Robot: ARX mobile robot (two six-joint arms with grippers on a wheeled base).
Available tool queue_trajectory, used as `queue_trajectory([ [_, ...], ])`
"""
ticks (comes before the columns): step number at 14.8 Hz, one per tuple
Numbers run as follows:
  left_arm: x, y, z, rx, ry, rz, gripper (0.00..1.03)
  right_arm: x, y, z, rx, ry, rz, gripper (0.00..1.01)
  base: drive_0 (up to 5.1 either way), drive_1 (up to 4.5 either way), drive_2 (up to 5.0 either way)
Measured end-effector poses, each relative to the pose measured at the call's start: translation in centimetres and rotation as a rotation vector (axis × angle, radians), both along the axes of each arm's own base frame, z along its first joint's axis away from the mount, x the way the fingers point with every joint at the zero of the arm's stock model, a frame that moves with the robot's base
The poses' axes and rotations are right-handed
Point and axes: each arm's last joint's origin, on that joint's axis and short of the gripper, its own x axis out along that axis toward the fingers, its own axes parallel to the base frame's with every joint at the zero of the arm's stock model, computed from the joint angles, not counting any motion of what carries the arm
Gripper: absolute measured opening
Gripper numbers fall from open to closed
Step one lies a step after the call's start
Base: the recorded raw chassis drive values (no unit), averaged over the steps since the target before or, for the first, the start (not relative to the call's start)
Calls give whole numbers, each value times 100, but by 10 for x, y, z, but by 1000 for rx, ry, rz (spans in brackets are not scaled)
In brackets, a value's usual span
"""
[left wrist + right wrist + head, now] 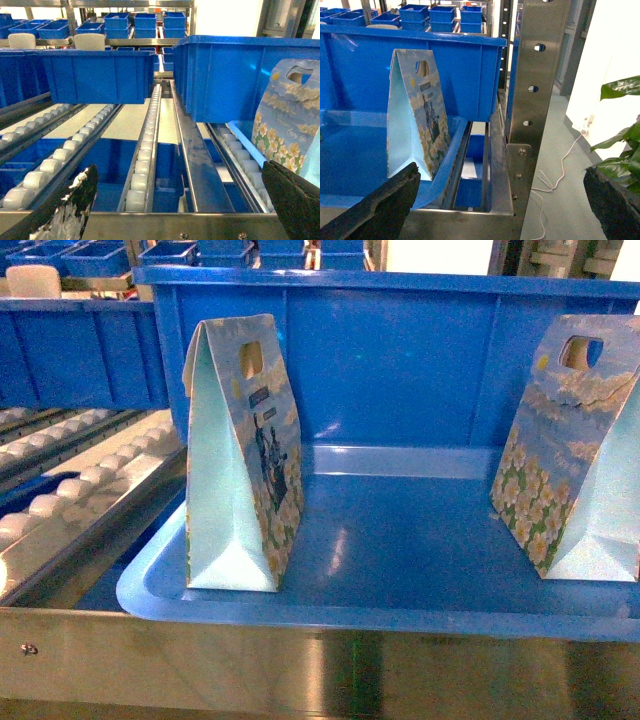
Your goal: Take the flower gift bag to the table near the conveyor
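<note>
Blue plastic bins fill the upper background of the head view, and across the middle sits a big blue tray with its low front lip toward us, resting on the steel-framed conveyor whose white rollers run down the left edge. Two flower gift bags stand upright in that tray. Left of centre is the left gift bag: pale blue, narrow at the top with a cut-out handle hole, white and yellow daisies along its lower face, a dark printed motif in the middle, plain mint side panel turned toward us. At the right edge stands the right gift bag, same sky-and-daisy print, leaning slightly, partly cut off by the frame. No desk shows up anywhere.

Over to the left wrist view: roller tracks stretch away through the centre, and a gift bag peeks in at the right, against the blue tray wall. The left gripper is spread wide, one dark finger in each lower corner, nothing between them.

Now the right wrist view: a gift bag stands left of centre at the tray's right end, beside a perforated steel upright. Green plant leaves at the far right. The right gripper is wide apart too, holding nothing.
</note>
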Motion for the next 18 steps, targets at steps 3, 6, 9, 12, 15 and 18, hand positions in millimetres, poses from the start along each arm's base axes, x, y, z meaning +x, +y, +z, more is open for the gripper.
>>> queue_trajectory([
  [3,0,0,0,0,0,0,98,0,0,0,0,0,0,98,0,0,0],
  [6,0,0,0,0,0,0,98,0,0,0,0,0,0,98,0,0,0],
  [9,0,0,0,0,0,0,98,0,0,0,0,0,0,98,0,0,0],
  [12,0,0,0,0,0,0,98,0,0,0,0,0,0,98,0,0,0],
  [15,0,0,1,-1,-5,-2,98,0,0,0,0,0,0,98,0,0,0],
  [18,15,-2,7,-20,-36,-49,98,11,2,6,4,-30,29,98,0,0,0],
])
